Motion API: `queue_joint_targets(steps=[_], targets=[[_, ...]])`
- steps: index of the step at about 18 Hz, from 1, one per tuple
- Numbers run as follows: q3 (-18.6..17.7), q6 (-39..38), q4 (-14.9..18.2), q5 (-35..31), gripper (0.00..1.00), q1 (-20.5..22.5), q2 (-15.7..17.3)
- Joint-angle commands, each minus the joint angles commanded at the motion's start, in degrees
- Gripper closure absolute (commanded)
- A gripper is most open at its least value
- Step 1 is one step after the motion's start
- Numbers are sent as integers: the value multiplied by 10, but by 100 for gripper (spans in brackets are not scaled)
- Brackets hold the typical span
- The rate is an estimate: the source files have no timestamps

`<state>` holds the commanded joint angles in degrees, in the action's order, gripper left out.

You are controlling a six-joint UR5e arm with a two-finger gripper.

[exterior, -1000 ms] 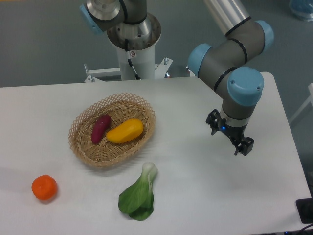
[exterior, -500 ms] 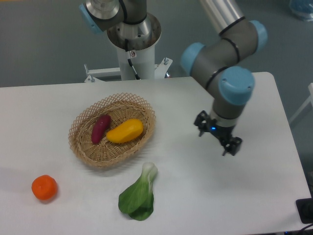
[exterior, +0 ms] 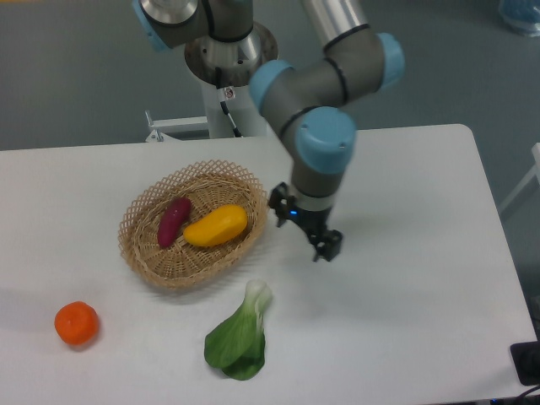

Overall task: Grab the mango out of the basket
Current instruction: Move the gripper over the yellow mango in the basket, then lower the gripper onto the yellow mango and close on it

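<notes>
The mango (exterior: 216, 225) lies in the basket (exterior: 145, 252), right of the purple vegetable (exterior: 174, 221). My gripper (exterior: 305, 229) hangs just right of the basket's rim, fingers spread wide and holding nothing. Nearer sit bok choy (exterior: 239, 336) and, far left, a tangerine (exterior: 77, 323).

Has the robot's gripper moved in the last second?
Yes. The gripper has travelled left across the white table, toward the tan wicker basket, and now sits just beside its right rim, with nothing in its fingers.
</notes>
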<state>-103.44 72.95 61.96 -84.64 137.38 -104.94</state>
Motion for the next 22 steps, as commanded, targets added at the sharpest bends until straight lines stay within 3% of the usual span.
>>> queue_joint_targets(steps=[8,15,22], targets=[[-2,-5,-6,4,0,-6,-1],[-54,-32,-10,2,0,-40,18],[-59,-88,-16,-2,0,-65,12]])
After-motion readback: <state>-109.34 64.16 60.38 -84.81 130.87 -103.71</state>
